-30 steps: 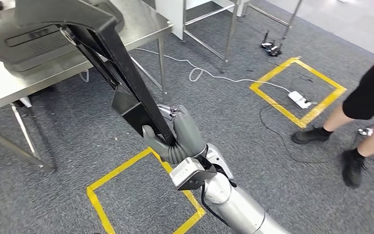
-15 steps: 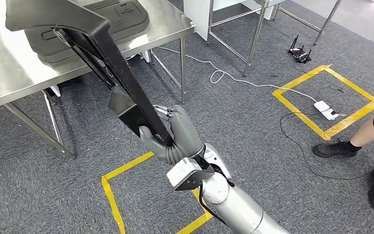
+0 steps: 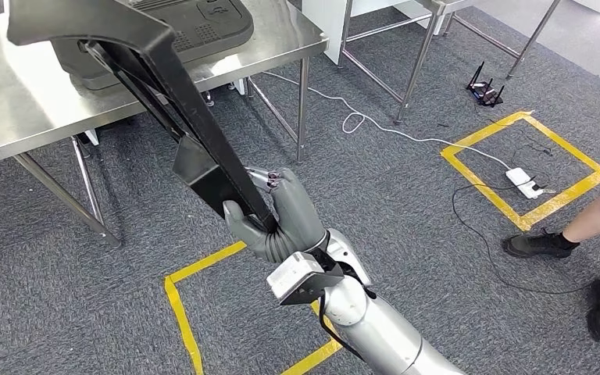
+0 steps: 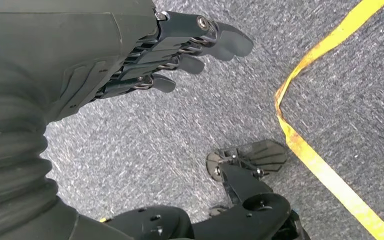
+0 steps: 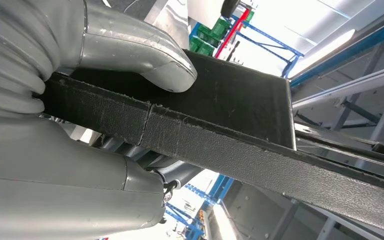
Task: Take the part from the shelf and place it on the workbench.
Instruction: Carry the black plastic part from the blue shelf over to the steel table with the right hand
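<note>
While your left hand (image 4: 130,55) hangs over the grey carpet (image 3: 406,203) with its fingers apart and holding nothing, the steel workbench (image 3: 16,101) stands at the left with a dark moulded panel (image 3: 203,19) lying on it. Your right hand (image 3: 277,223) grips the long black part (image 3: 195,133) at its lower end, the upper end raised over the bench edge. At the right, a person's legs (image 3: 586,226) stand near a yellow taped square (image 3: 527,168).
</note>
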Tool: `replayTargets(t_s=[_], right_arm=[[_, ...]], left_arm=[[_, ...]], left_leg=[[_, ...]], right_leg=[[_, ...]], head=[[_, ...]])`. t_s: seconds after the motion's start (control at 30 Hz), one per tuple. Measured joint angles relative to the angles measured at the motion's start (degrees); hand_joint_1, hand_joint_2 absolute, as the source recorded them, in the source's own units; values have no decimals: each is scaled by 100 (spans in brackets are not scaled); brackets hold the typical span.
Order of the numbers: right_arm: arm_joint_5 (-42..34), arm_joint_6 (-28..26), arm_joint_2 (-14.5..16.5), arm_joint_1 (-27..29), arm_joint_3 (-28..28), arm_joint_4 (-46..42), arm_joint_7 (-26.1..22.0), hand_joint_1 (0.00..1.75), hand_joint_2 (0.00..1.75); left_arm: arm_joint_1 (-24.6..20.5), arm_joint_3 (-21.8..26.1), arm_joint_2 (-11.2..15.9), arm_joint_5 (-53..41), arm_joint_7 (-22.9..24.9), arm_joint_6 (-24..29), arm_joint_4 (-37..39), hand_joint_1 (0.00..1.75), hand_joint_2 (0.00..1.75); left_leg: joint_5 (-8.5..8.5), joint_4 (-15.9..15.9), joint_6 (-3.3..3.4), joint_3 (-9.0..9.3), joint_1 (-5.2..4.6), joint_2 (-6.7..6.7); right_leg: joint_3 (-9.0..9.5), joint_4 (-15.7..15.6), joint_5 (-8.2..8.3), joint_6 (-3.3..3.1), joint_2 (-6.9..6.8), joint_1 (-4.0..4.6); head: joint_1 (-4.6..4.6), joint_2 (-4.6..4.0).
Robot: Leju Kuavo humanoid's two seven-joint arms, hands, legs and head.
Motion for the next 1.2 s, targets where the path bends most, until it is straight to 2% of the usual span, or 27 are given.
replayTargets(t_s=[0.3,1.0,1.2], right_arm=[[0,0,0,2,1,0,0,175,175],[5,6,0,2,1,4,0,175,175],[9,22,1,2,3,7,0,175,175]], left_arm=[[0,5,-19,-25,-75,-22,0,0,175],[0,5,-26,-45,-120,-50,0,0,175],[1,7,-22,-59,-113,-47,0,0,175]], left_leg=[[20,-2,26,-1,15,0],[21,0,28,-2,21,0],[2,10,81,-12,-25,-4]], right_leg=[[-5,0,10,13,0,23],[-4,1,12,16,0,30],[-1,-13,27,53,-6,-17]], head=[[-3,0],[-2,0],[-5,0]])
